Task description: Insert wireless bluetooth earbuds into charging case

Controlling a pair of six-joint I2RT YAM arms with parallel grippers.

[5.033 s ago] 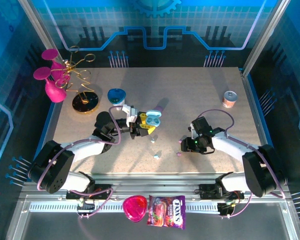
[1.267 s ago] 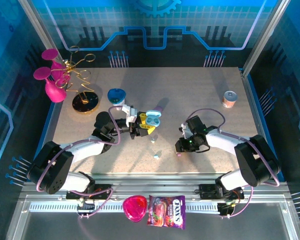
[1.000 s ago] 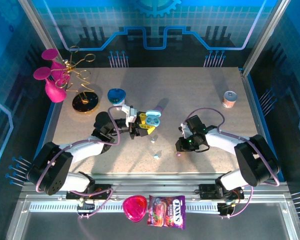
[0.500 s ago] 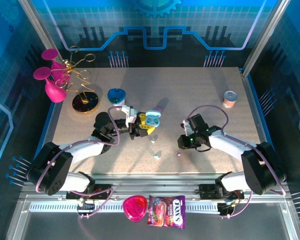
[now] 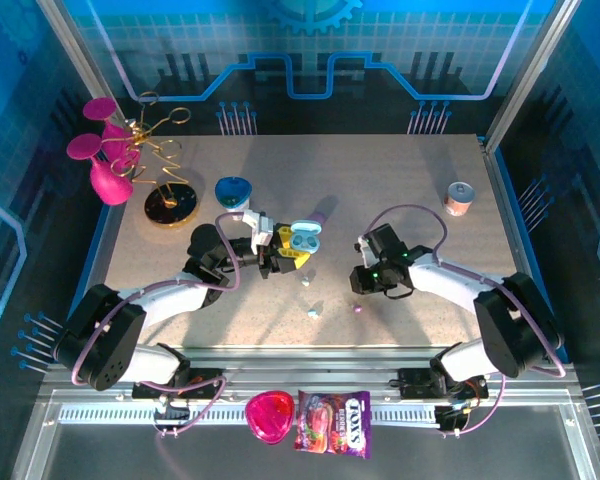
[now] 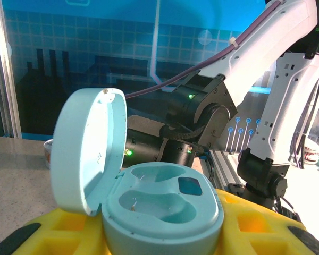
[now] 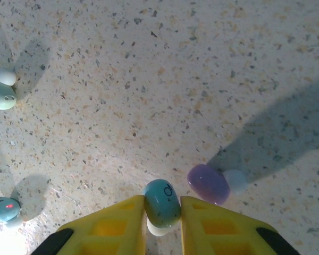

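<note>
My left gripper [image 5: 290,254] is shut on a light blue charging case [image 5: 305,240], which stands with its lid open between the yellow fingers [image 6: 64,234]. Both wells of the charging case [image 6: 165,204] are empty. My right gripper [image 7: 162,212] is shut on a light blue earbud [image 7: 162,202], held just above the table. A lilac earbud [image 7: 208,184] lies right beside it. Two more pale blue earbuds [image 7: 1,94] [image 7: 2,208] lie off to the left. In the top view the right gripper [image 5: 358,281] hangs right of the case, with loose earbuds [image 5: 314,312] [image 5: 306,281] [image 5: 357,310] on the table between the arms.
A blue heart-shaped case [image 5: 235,190] and a gold stand [image 5: 170,205] with pink cups sit at the back left. A small can [image 5: 460,197] stands at the back right. A candy bag [image 5: 332,423] and a pink case [image 5: 269,415] lie on the front rail.
My right gripper has shifted a little left and away from the near edge, off the lilac earbud's spot, with the light blue earbud in its jaws. The left arm has not moved.
</note>
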